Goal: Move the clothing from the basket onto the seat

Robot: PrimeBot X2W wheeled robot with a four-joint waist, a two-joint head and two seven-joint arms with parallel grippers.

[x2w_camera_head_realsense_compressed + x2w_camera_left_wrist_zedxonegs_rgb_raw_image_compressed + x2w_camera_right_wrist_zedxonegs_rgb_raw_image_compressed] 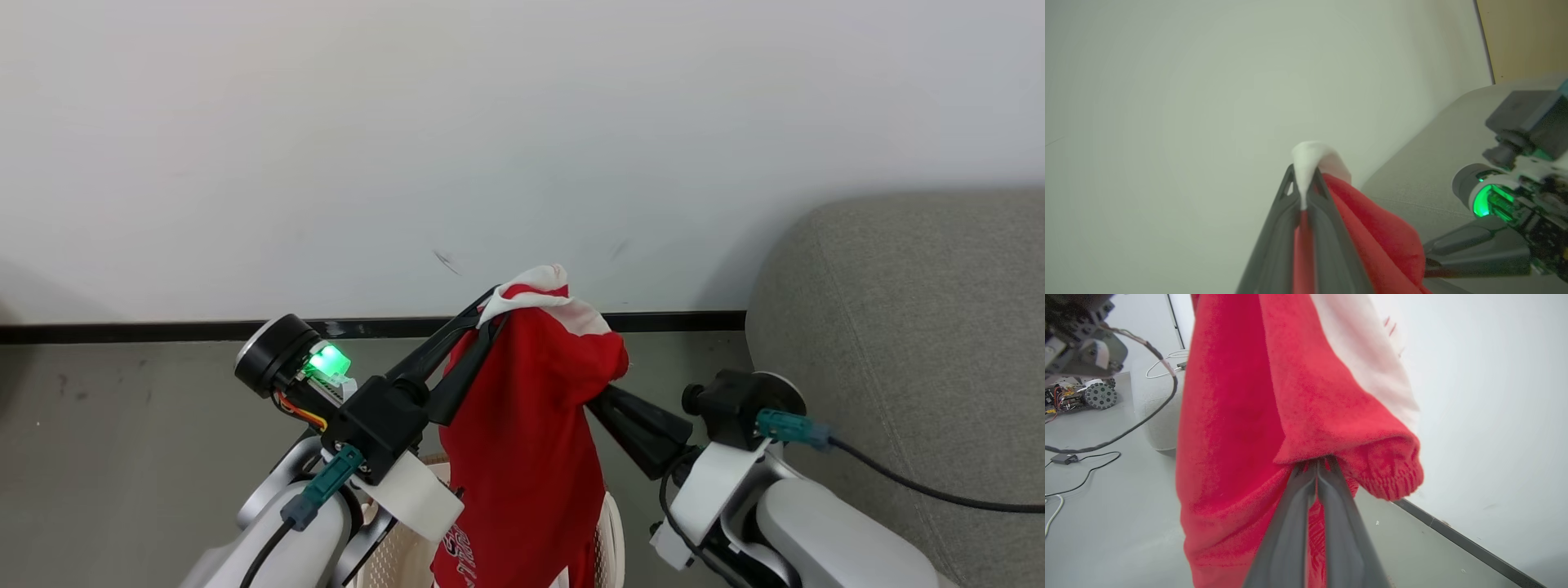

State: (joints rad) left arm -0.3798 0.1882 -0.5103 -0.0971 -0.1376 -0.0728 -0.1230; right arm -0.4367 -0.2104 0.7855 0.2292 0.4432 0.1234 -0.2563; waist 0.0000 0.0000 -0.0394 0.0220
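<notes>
- The left gripper (490, 309) has 2 long, dark, tapered plastic fingers. They are clamped tight on the white edge at the very top of the shirt (522, 433), and a tuft of white cloth bulges out past their tips.
- The shirt is soft, fleecy red cloth with white panels and white lettering low down. It hangs limp from that hold, and its lower end passes in front of the basket (400, 559).
- The basket is cream perforated plastic and sits directly below the shirt.
- The right gripper (1316, 465) is pinched shut on a red fold at the shirt's right side, lower than the left hold.
- The seat (906, 327) is grey, coarse-textured and round-cornered. It stands to the right, apart from the shirt.
- The smooth grey floor (122, 449) meets a plain white wall (490, 122) at a black baseboard (163, 331).
</notes>
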